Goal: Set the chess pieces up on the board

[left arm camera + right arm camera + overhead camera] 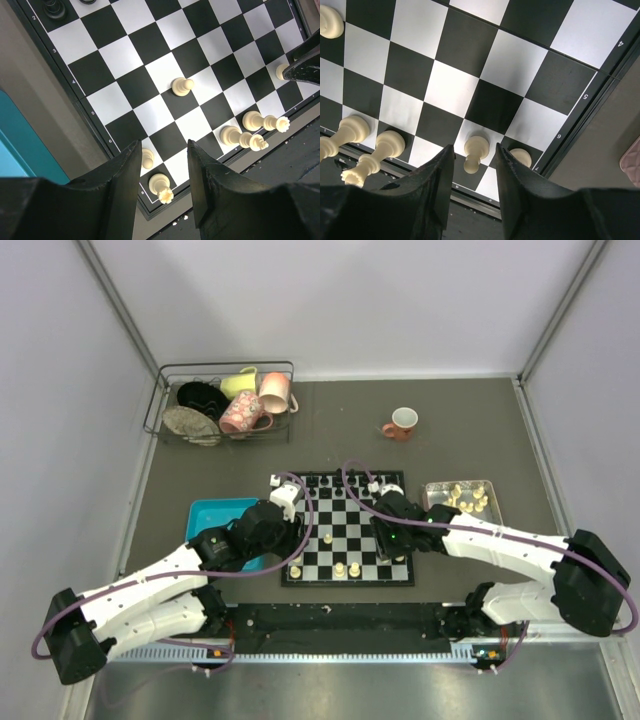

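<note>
The chessboard (345, 523) lies flat in the middle of the tabletop (450, 440), close to its near edge. A blue tray (212, 518) sits at its left, and a small tray (430, 486) holding loose cream pieces (466, 498) sits at its right. Black pieces (325, 480) line the board's far edge.

The right tool (474, 147) hangs low over the board's near right corner with its jaws parted. A cream pawn (476, 150) stands between its fingers without clear contact, and a second pawn (521, 156) stands just beside it toward the board's right edge.

The left tool (163, 147) is likewise spread and empty above the near left corner, where a corner pawn (146, 158) and a crowned cream piece (163, 189) stand. Two taller cream pieces (252, 120) stand along the near edge, and a lone pawn (182, 86) stands farther in.

A wire rack (226, 366) of mugs sits at the tabletop's far left corner.
</note>
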